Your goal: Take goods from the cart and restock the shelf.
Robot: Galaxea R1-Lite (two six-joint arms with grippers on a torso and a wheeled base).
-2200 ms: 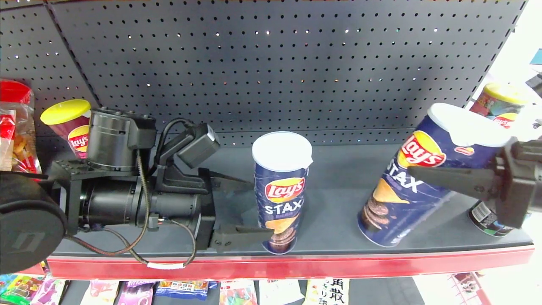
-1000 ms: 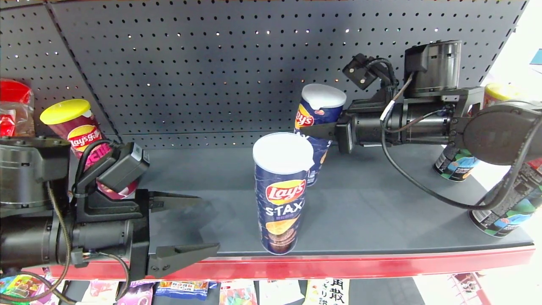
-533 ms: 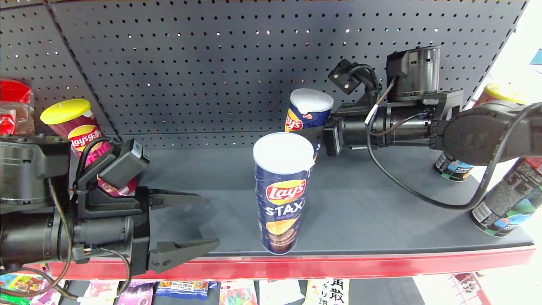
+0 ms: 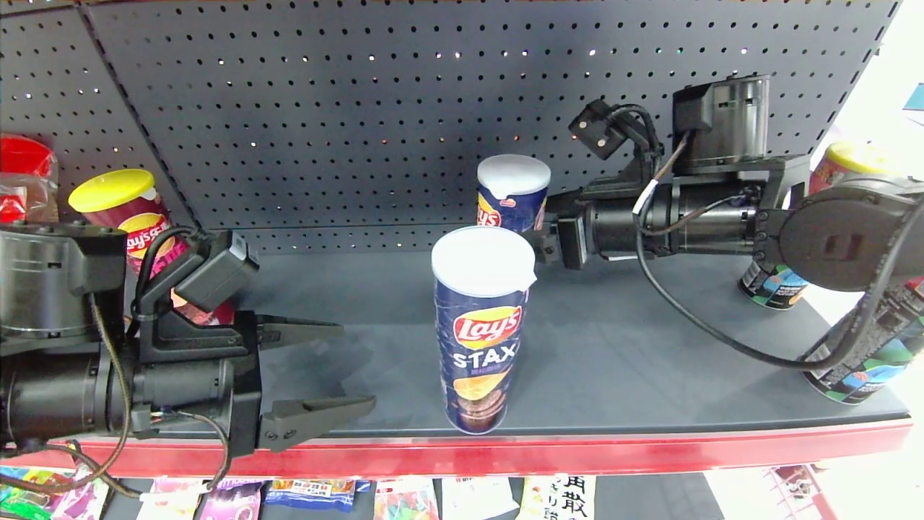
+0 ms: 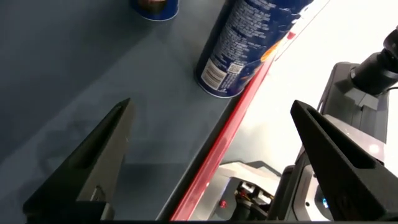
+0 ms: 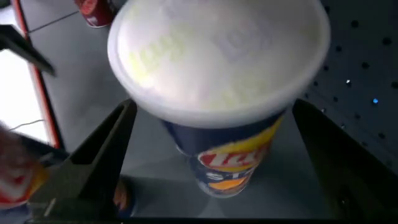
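Left pincer [image 4: 359, 366]: at the shelf's front left, level with the deck. Its fingers are wide apart and hold nothing, and it is well left of the front chip can.
Front chip can [image 4: 482, 328]: blue with a white lid, upright near the middle of the shelf [image 4: 635, 347], right at its red front edge.
Dark can [image 4: 866, 375]: at the shelf's right end near the front edge, partly behind the right arm.
Maroon can [image 4: 126, 209]: yellow lid, back left, behind the left arm.
Right pincer [image 6: 212, 109]: comes in from the right toward the back. Its fingers are spread on either side of the rear chip can, with a gap between each finger and the can's body.
Rear chip can [image 4: 511, 193]: the same blue kind, upright directly behind the front one and close to the pegboard [image 4: 361, 108]. Its foot is hidden by the front can.
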